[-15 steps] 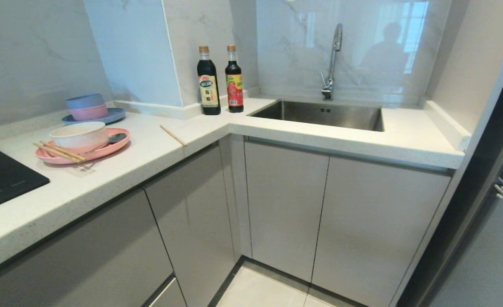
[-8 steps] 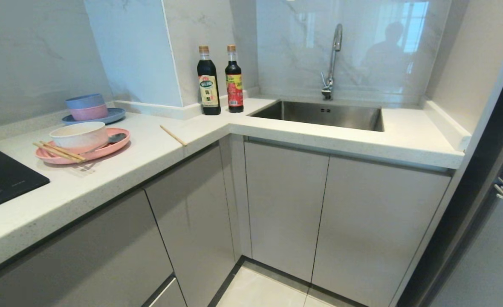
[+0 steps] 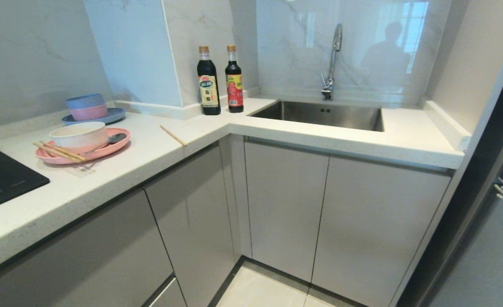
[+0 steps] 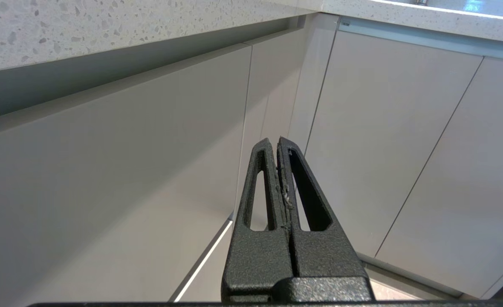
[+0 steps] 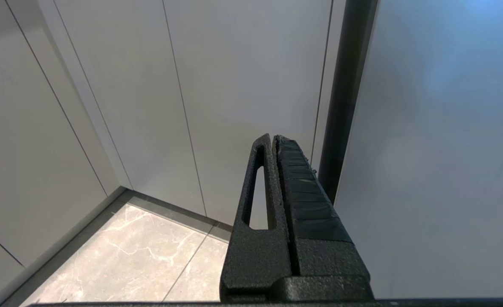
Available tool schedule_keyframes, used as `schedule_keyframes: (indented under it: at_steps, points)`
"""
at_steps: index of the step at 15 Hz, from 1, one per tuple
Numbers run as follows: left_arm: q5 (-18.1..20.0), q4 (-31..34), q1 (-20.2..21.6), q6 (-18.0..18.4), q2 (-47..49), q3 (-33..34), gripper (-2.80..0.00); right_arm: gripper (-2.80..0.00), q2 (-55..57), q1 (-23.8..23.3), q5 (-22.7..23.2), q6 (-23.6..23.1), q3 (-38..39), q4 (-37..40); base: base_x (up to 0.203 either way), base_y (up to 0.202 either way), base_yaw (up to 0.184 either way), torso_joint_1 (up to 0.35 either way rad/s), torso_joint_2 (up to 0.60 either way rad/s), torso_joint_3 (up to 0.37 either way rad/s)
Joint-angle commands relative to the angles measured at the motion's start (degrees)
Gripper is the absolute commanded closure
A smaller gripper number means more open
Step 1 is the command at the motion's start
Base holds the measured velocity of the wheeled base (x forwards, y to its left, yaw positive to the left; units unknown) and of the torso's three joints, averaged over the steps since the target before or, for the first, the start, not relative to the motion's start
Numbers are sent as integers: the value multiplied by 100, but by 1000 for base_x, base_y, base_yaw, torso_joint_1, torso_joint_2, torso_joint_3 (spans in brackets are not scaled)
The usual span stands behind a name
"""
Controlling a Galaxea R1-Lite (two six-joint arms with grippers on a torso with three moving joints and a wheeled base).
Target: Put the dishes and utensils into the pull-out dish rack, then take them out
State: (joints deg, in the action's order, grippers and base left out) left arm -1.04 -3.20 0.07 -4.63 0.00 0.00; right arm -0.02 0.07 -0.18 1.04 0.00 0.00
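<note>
While both arms are hanging low in front of the closed cabinet fronts [image 3: 285,204], neither is showing in the head view. Seen from its own wrist camera, the left gripper [image 4: 276,143] is pointing at the pale cabinet doors under the speckled countertop [image 3: 149,157], its jaws pressed together and holding nothing. The right gripper [image 5: 273,138] is likewise closed on nothing, aiming at the doors beside a dark vertical strip, above the marbled floor tiles [image 5: 128,260].

Up on the counter's left stretch, the pink plate [image 3: 106,150] is sitting just beside the black cooktop [image 3: 4,177]. It is carrying the cream-white bowl [image 3: 79,135], a pair of chopsticks [image 3: 59,152] lying across its left rim, and the metal spoon [image 3: 116,137], whose bowl end is peeking out on the right. One more chopstick [image 3: 173,135] is lying loose on the counter — well apart from the plate, near the corner. Behind the plate, a blue plate [image 3: 114,114] is holding stacked pink and blue bowls [image 3: 86,106]. Two dark sauce bottles [image 3: 220,81] are standing beside the steel sink [image 3: 319,114]. No dish rack is showing — every front is shut.
</note>
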Motion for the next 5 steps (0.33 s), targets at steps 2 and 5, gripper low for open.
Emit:
schedule_keyframes:
  at_steps: [2, 5]
  points:
    - [-2, -5, 1, -3, 9, 123, 0, 0, 2, 1, 1, 2, 9, 0, 0, 0, 0, 0, 0, 0]
    - [-2, -5, 1, -3, 9, 123, 0, 0, 2, 1, 1, 2, 9, 0, 0, 0, 0, 0, 0, 0]
